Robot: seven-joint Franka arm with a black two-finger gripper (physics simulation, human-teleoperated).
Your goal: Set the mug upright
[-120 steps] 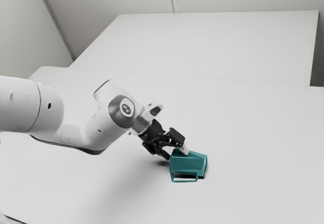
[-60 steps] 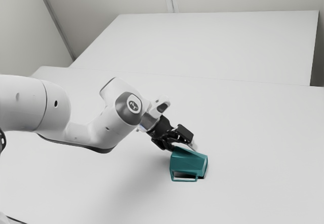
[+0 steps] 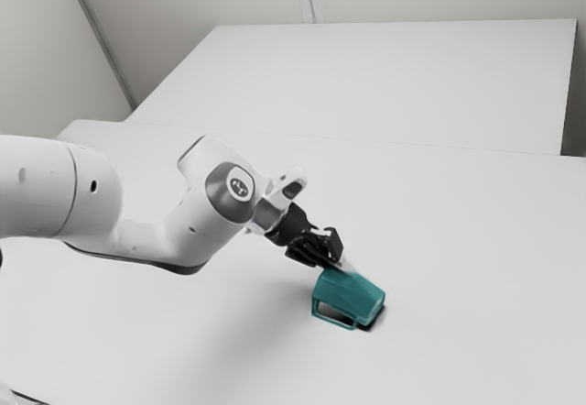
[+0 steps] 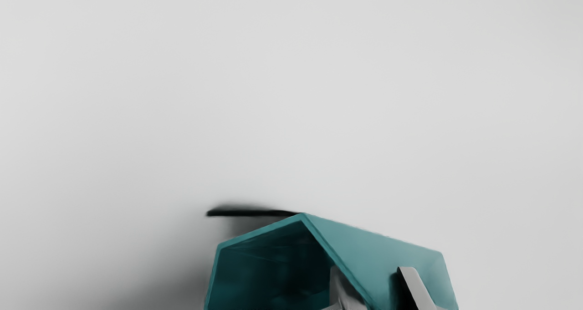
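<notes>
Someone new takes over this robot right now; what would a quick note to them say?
Hand: shut on the mug's wall, one finger inside, the other outside.
Mug: on its side at the table, mouth toward the hand.
Done: the grip on the wall.
Left: turn the mug upright, set it down, let go.

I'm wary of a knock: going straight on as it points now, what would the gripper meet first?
Most likely the teal mug: the gripper slants down right at it. Depth is unclear, so they may be touching already.
</notes>
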